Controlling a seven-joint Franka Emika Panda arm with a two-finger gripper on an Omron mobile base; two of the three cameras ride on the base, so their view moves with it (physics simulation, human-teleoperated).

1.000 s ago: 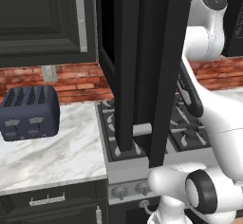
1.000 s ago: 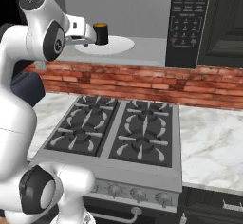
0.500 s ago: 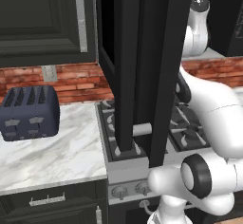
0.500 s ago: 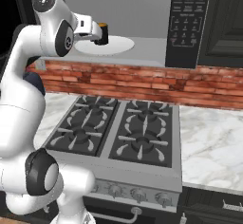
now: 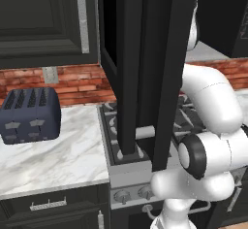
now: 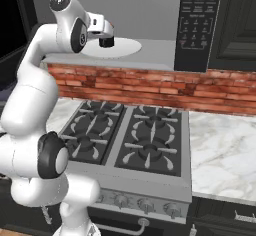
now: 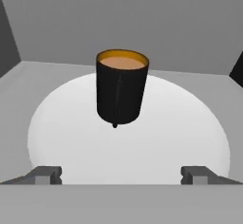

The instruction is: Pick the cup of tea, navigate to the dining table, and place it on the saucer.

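- The cup [image 7: 121, 88] is standing upright on a white round turntable [image 7: 190, 133] inside a grey microwave [image 6: 150, 10] cavity, black, with orange-brown tea showing at its rim.
- In the hand view, its handle is facing the camera as a thin vertical ridge down the middle of the black wall.
- The pincer [image 7: 121, 174] is sitting released, its two grey tips [image 7: 43, 174] spread wide at the near edge of the turntable, one on each side.
- The cup is lying ahead of the tips and between their lines, apart from both; nothing is being grasped.
- In the right base view, the arm is reaching up along the left side and then to the right, the hand [image 6: 100, 27] levelled at the open cavity, with the cup [image 6: 106, 42] seen as a small dark shape just beyond it.
- Below, a four-burner stove [image 6: 130, 140] is sitting between marble tables [image 6: 225, 150], backed by a red brick wall [image 6: 150, 87].
- In the left base view, a dark blue toaster [image 5: 30, 115] is standing on the left table [image 5: 53, 160], near the brick.
- The open black microwave door [image 5: 145, 68] is crossing the middle of that view.
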